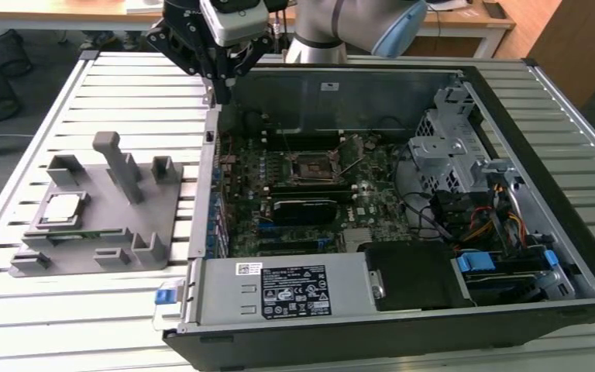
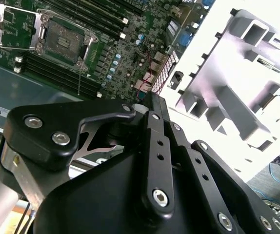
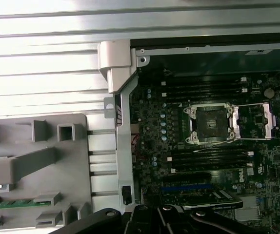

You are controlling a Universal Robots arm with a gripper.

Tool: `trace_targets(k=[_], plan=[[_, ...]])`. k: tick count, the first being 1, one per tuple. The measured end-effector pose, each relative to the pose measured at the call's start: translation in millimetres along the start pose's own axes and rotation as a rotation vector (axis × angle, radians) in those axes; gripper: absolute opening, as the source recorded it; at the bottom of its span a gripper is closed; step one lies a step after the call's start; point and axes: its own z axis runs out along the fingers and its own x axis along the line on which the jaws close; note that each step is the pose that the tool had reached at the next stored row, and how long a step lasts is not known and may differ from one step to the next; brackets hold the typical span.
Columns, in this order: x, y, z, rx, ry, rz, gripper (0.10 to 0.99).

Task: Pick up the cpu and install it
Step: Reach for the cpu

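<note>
cpu [image 1: 62,207] flat silvery square, on grey fixture [image 1: 132,226], black angular gripper [image 1: 219,96]

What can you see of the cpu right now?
The cpu is a flat square chip with a shiny silver-grey metal top and a thin darker rim. It lies flat, top up, in a recess of the grey fixture at the exterior view's left, outside the computer case. Only the fixture touches it; the gripper is apart from it.

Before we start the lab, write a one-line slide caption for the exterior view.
Pincer hangs over the open computer case edge; the cpu lies in the grey fixture on the slatted table.
</note>
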Motion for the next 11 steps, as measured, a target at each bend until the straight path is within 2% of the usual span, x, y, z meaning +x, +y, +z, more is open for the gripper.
trace_targets(k=[11], plan=[[4.3, -0.3, 0.2, 0.0, 0.0001, 0.0, 0.106]])
